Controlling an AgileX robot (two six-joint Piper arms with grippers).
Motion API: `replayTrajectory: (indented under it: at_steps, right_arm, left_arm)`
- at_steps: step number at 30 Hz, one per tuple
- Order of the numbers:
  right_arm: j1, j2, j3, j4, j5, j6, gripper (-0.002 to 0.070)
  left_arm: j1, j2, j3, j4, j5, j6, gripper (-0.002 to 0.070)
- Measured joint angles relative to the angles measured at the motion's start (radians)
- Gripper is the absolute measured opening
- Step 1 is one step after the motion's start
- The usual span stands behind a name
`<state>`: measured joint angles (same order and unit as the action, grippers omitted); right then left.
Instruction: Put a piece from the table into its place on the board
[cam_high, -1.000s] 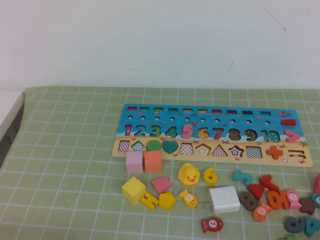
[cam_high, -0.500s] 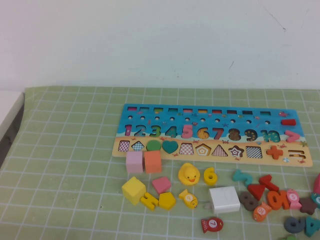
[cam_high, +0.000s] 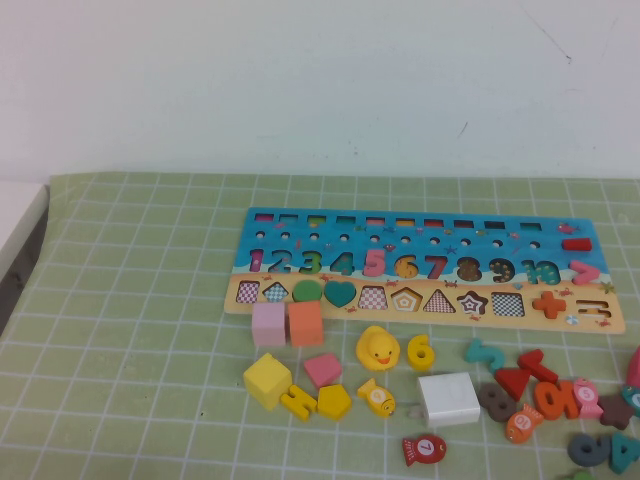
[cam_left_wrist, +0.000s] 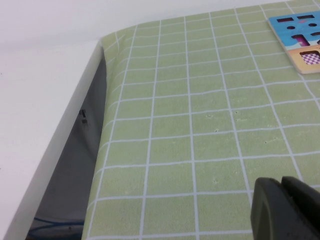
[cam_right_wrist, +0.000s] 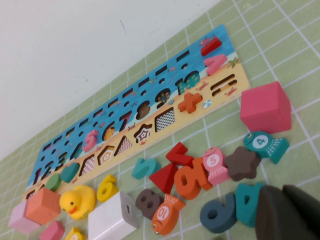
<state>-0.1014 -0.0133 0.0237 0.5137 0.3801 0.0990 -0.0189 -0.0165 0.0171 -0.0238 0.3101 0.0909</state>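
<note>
The yellow numeral "6" piece (cam_high: 421, 352) lies flat on the green grid table (cam_high: 130, 300), just right of the yellow duck and in front of the board (cam_high: 420, 222). It also shows in the right wrist view (cam_right_wrist: 107, 187). The board's "6" cut-out (cam_high: 406, 266) shows a printed orange pattern. Neither gripper appears in the high view. My left gripper (cam_left_wrist: 282, 200) is shut and empty over bare mat, far left of the board's corner (cam_left_wrist: 300, 59). My right gripper (cam_right_wrist: 282, 200) is shut and empty, over a teal "4" (cam_right_wrist: 246, 202) in the loose pile at the right.
A yellow duck (cam_high: 378, 348), white box (cam_high: 449, 398), pink block (cam_high: 268, 323), orange block (cam_high: 305, 322) and yellow cube (cam_high: 267, 379) stand near the piece. Several loose numerals and fish (cam_high: 550, 395) lie at the right. A white ledge (cam_high: 20, 215) borders the mat's left.
</note>
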Motion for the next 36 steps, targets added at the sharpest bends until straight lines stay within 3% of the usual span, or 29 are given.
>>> replayTrajectory:
  at_steps: [19,30,36]
  right_arm:
    - [0.000,0.000,0.000,-0.018,0.010,-0.016,-0.0002]
    - [0.000,0.000,0.002,-0.228,-0.047,-0.354,-0.0002]
    - [0.000,0.000,0.002,-0.248,-0.051,-0.412,-0.0003]
  left_arm:
    - [0.000,0.000,0.000,-0.003,-0.002,0.001,-0.0003]
    - [0.000,0.000,0.000,-0.003,-0.002,0.002,-0.0003]
    - [0.000,0.000,0.000,-0.003,-0.002,0.004,-0.0002]
